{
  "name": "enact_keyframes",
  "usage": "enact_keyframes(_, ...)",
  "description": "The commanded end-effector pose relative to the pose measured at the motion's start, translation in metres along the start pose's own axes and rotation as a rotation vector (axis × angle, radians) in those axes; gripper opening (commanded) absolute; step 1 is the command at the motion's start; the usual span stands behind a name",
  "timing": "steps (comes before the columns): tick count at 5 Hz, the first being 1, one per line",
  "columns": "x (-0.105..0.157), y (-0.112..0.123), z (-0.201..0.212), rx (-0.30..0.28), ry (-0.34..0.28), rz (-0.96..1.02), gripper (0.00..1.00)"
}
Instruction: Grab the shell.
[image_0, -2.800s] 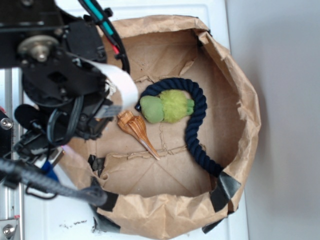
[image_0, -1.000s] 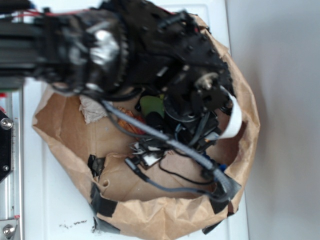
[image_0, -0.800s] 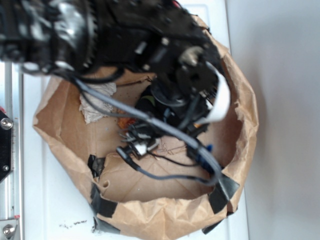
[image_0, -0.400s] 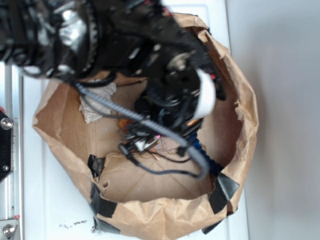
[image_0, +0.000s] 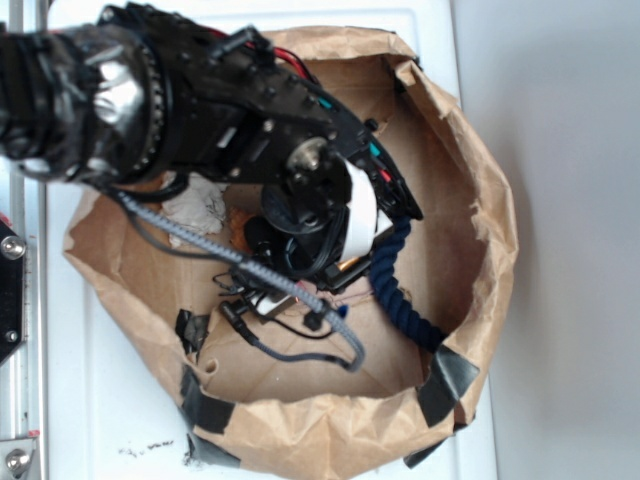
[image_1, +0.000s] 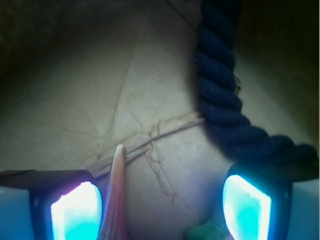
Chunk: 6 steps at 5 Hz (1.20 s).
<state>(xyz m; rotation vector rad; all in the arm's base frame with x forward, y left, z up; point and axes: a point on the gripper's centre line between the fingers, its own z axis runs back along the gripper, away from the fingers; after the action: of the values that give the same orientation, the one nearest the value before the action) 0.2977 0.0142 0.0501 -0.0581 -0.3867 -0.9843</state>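
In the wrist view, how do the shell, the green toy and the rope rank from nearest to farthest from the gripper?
1. Shell: beside one fingertip of the gripper.
2. Green toy: bottom edge, near the other fingertip; too close to call against the shell.
3. Rope: farthest, running away beyond that fingertip.

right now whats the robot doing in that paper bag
The gripper is down inside the brown paper bag, going for the shell. It is open, with the shell's thin tip close beside one finger and a dark blue rope by the other. Nothing is gripped yet. A bit of green toy shows between the fingers.
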Motion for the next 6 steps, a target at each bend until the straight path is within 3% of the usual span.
enact_keyframes(1, -0.008, -0.014, 0.048, 0.005, -0.047, -0.03, 1.0)
enact_keyframes(4, -0.024, -0.024, 0.021, 0.054, 0.036, -0.023, 1.0)
enact_keyframes(6, -0.037, -0.048, 0.017, 0.061, 0.06, -0.042, 1.0)
